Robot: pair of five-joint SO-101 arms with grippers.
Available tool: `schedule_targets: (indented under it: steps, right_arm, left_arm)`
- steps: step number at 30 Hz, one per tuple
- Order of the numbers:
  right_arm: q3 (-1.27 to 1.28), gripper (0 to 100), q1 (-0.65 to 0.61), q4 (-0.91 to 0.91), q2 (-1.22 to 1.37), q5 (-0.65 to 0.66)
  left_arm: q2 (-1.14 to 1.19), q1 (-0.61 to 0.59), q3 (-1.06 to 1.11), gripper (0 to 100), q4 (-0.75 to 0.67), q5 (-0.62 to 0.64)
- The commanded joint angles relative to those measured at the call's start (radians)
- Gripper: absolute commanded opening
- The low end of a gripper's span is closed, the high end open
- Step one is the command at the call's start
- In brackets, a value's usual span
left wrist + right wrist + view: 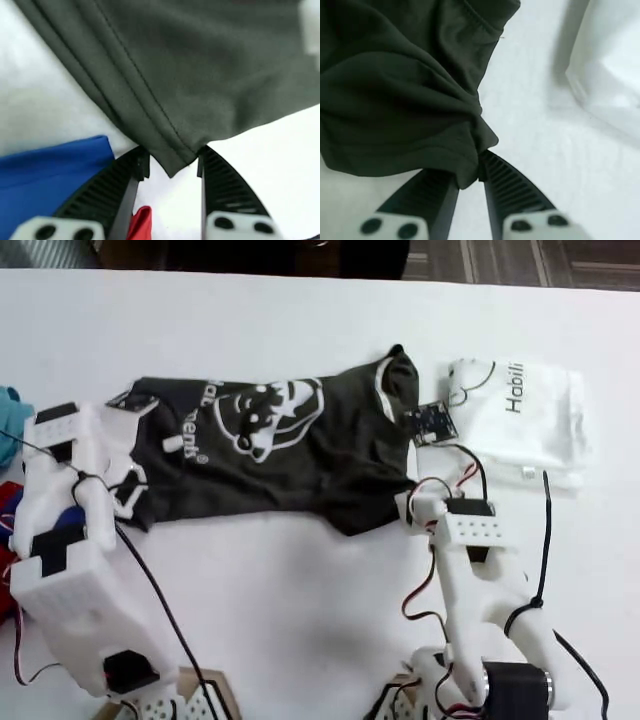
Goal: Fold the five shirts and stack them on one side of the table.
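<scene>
A black shirt (280, 450) with a white print lies spread across the middle of the table. My left gripper (128, 490) is at its left edge. In the left wrist view a corner of the shirt (200, 75) lies between the fingers of the open left gripper (170, 165). My right gripper (405, 505) is at the shirt's right lower edge. In the right wrist view the right gripper (470, 175) is shut on a bunched fold of the black shirt (395, 100). A folded white shirt (520, 420) rests at the back right.
Blue cloth (10, 415) and red cloth (8, 510) lie at the table's left edge, next to the left arm; blue cloth (45, 170) and red cloth (141, 220) also sit under the left gripper. Bare white table (300, 600) stretches in front of the black shirt.
</scene>
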Motion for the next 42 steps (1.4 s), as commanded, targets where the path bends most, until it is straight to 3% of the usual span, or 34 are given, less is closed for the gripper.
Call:
schedule_targets:
  steps: [1,6,16,24,31,42]
  right_arm:
    - [-0.005,2.0,0.001,-0.010,-0.044,-0.008]
    - [-0.005,2.0,0.001,-0.010,-0.044,-0.008]
    - [-0.006,2.0,0.001,-0.010,-0.044,-0.008]
    - [-0.006,2.0,0.001,-0.010,-0.044,-0.008]
    - [-0.006,2.0,-0.001,-0.010,-0.044,-0.006]
    - [-0.008,2.0,-0.001,-0.010,-0.044,-0.006]
  left_arm:
    - [-0.023,-0.006,-0.030,18,-0.037,0.003]
    - [-0.032,-0.005,-0.036,18,-0.043,0.003]
    - [-0.034,-0.008,-0.225,18,0.253,0.078]
    - [0.052,-0.009,-0.271,18,0.215,0.080]
    - [0.166,0.000,-0.275,18,0.095,0.138]
    - [0.252,0.003,-0.275,17,0.089,0.132]
